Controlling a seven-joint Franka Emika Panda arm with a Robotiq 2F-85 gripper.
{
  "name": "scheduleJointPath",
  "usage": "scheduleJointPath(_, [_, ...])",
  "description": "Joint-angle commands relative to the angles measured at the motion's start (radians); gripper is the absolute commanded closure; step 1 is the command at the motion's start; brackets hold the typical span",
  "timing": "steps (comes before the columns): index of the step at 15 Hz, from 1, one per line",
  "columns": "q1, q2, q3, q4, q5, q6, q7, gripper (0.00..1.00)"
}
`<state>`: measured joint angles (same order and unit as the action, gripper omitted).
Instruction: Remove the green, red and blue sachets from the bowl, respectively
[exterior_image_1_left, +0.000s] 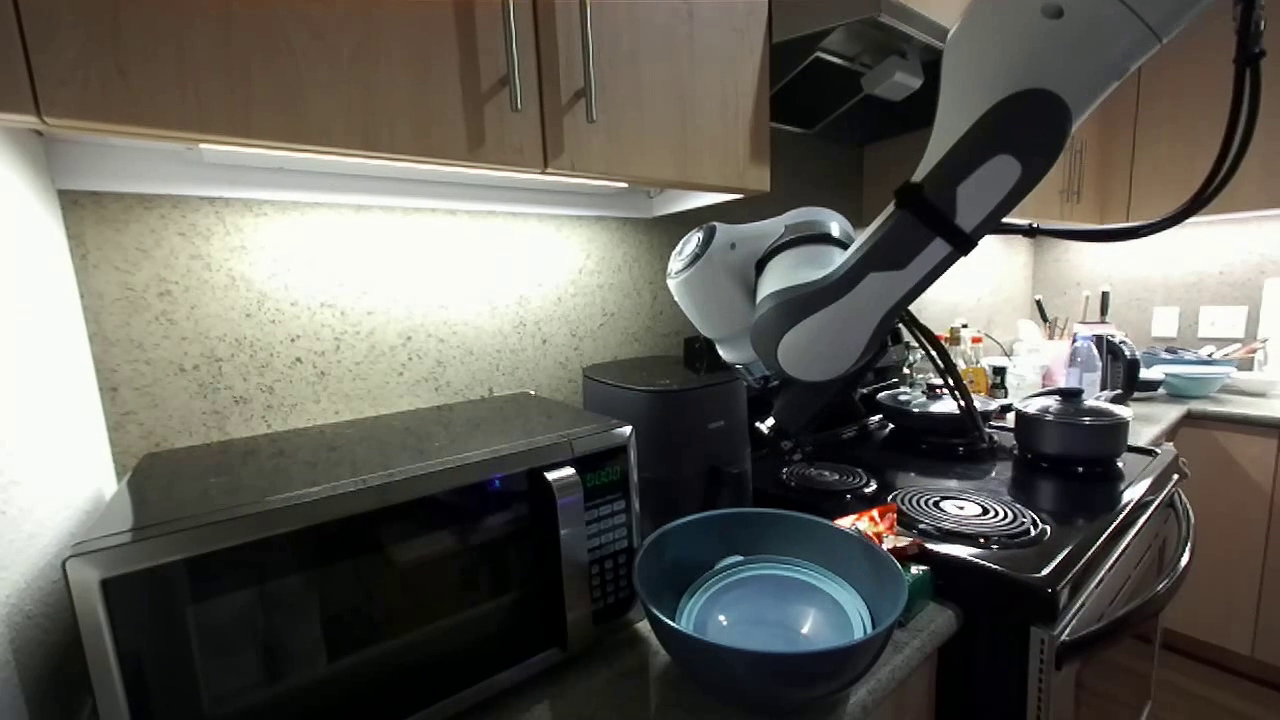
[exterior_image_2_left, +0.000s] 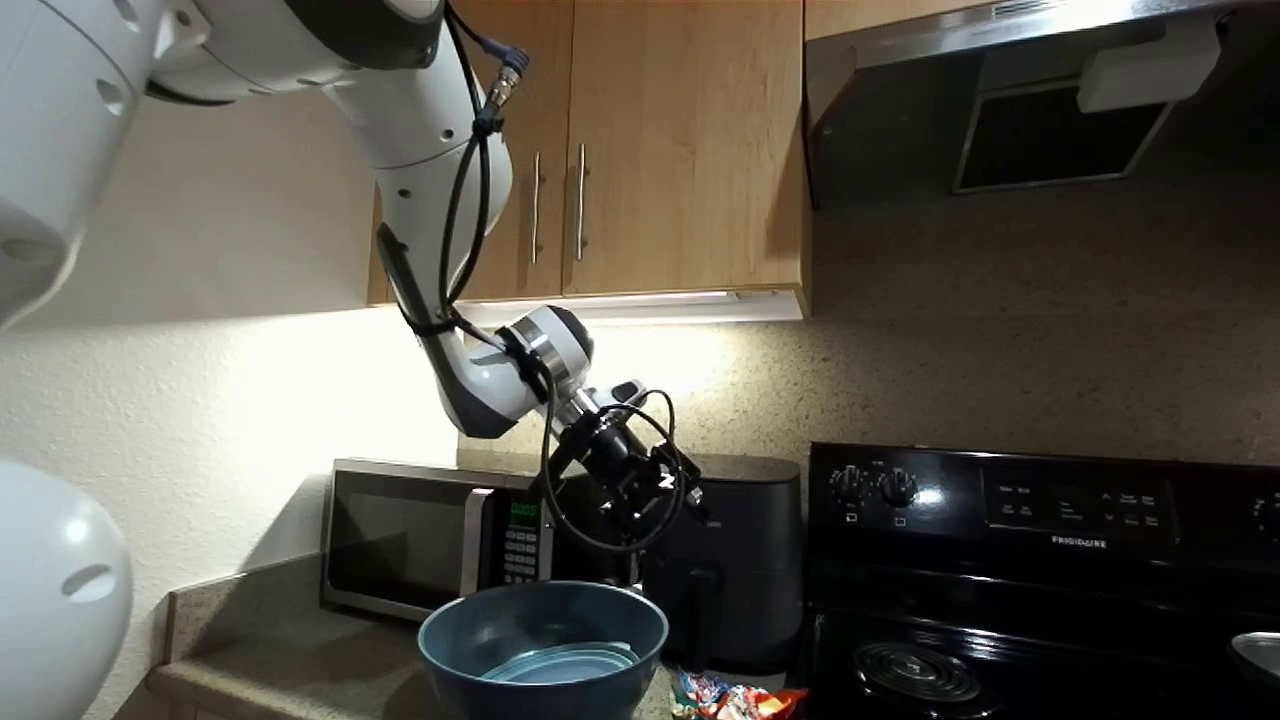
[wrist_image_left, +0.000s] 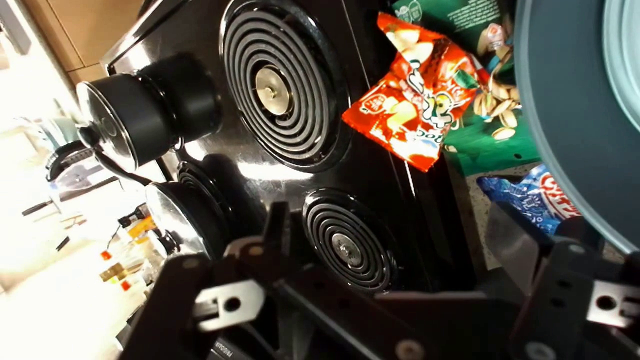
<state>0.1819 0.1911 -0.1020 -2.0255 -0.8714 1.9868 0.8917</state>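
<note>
The blue bowl (exterior_image_1_left: 770, 675) stands on the counter in both exterior views (exterior_image_2_left: 540, 697), with lighter blue dishes inside it. All sachets I see lie outside the bowl. The red sachet (wrist_image_left: 420, 97) rests on the green sachet (wrist_image_left: 500, 145) at the bowl's stove side. The blue sachet (wrist_image_left: 525, 195) lies partly under the bowl's rim (wrist_image_left: 560, 100) in the wrist view. Red (exterior_image_1_left: 872, 522) and green (exterior_image_1_left: 918, 590) show behind the bowl in an exterior view. My gripper (wrist_image_left: 399, 230) is open and empty, above and behind the bowl, near the air fryer (exterior_image_2_left: 735, 560).
The microwave (exterior_image_1_left: 350, 560) stands beside the bowl. The black stove (exterior_image_1_left: 1090, 530) with coil burners adjoins the counter edge. Lidded pots (exterior_image_1_left: 1072, 430) stand on the stove. Wall cabinets (exterior_image_2_left: 690, 150) and the range hood (exterior_image_2_left: 1000, 120) hang above.
</note>
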Motion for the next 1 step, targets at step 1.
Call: scheduleJointPath(1, [-0.039, -0.003, 0.041, -0.001, -0.006, -0.007, 0.003, 0.00])
